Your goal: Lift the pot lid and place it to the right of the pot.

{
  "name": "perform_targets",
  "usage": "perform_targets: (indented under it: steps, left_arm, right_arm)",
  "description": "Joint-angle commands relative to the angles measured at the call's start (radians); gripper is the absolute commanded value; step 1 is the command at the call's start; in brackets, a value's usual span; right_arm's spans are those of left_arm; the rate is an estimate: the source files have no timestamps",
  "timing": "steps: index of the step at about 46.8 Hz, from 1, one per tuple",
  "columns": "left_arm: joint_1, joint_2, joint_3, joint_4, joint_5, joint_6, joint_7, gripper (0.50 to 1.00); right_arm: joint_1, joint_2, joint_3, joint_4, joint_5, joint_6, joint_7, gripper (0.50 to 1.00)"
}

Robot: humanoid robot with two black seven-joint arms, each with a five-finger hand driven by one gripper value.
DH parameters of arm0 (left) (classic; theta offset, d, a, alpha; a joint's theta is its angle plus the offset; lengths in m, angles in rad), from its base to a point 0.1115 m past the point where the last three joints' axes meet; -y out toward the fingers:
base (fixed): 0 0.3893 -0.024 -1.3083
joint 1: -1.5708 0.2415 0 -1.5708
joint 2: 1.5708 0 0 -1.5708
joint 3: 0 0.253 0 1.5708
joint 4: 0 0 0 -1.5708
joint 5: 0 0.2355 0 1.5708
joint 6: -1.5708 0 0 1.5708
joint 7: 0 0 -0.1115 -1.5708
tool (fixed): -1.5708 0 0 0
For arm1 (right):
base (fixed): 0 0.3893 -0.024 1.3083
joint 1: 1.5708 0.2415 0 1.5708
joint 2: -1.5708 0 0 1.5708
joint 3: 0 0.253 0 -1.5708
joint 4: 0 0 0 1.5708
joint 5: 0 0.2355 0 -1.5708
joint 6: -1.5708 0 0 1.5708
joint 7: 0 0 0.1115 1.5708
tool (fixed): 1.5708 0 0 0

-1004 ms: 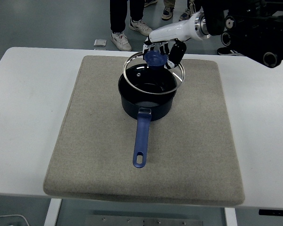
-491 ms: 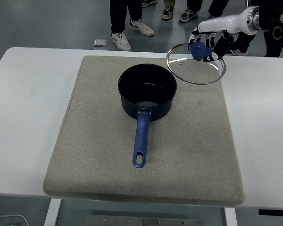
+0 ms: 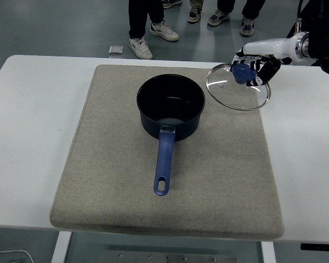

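The right hand (image 3: pixel 256 68) is coming in from the right edge, fingers clamped around the blue knob of the glass pot lid (image 3: pixel 238 86), and it is carrying that lid further right and lower than half a second ago. A second back the lid was tilting over the pot's rim; now it is well clear, hanging over the mat's far right corner. That means the lift is done and only the set-down remains, by my read. The white table (image 3: pixel 27 137) is showing bare surface on both sides, the grey mat (image 3: pixel 219 181) is offering open room right of the pot (image 3: pixel 170 107), whose blue handle is pointing toward the near edge. The lid's right rim is reaching the mat's edge.
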Motion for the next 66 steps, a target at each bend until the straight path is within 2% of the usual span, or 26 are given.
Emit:
perform_targets:
  steps: [1,26,32,34,38,40,44,47,54,59,66]
  left_arm:
    - [0.000,0.000,-0.001,0.000,0.000,0.001,-0.001,1.000]
    - [0.000,0.000,0.001,0.000,0.000,0.001,0.001,1.000]
    - [0.000,0.000,-0.001,0.000,0.000,-0.001,0.001,1.000]
    - [0.000,0.000,-0.001,0.000,0.000,-0.001,-0.001,1.000]
    - [0.000,0.000,0.001,0.000,0.000,0.001,0.001,1.000]
    - [0.000,0.000,-0.001,0.000,0.000,0.001,0.001,1.000]
    - [0.000,0.000,-0.001,0.000,0.000,0.001,0.001,1.000]
    - [0.000,0.000,0.000,0.000,0.000,0.001,0.001,1.000]
    - [0.000,0.000,-0.001,0.000,0.000,0.001,-0.001,1.000]
    - [0.000,0.000,0.001,0.000,0.000,0.001,-0.001,1.000]
    - [0.000,0.000,0.000,0.000,0.000,-0.001,-0.001,1.000]
  right_arm:
    - [-0.016,0.004,0.000,-0.003,0.000,-0.010,0.000,0.500]
    - [-0.080,0.019,-0.020,-0.006,0.000,-0.057,0.000,0.506]
    - [-0.091,0.025,-0.019,-0.006,0.003,-0.057,0.000,0.549]
    - [-0.091,0.025,-0.019,-0.006,0.006,-0.056,0.001,0.615]
    - [-0.091,0.030,-0.017,-0.004,0.013,-0.056,0.001,0.807]
    - [-0.091,0.030,-0.017,-0.004,0.013,-0.054,0.003,0.858]
    - [-0.093,0.030,-0.017,-0.004,0.013,-0.049,0.003,0.862]
    - [-0.091,0.030,-0.015,-0.004,0.015,-0.046,0.003,0.899]
    - [-0.085,0.021,0.001,-0.004,0.017,-0.037,0.012,0.899]
    - [-0.079,0.008,0.024,-0.001,0.035,0.009,0.029,0.899]
    - [-0.083,-0.004,0.115,-0.001,0.191,0.098,0.046,0.901]
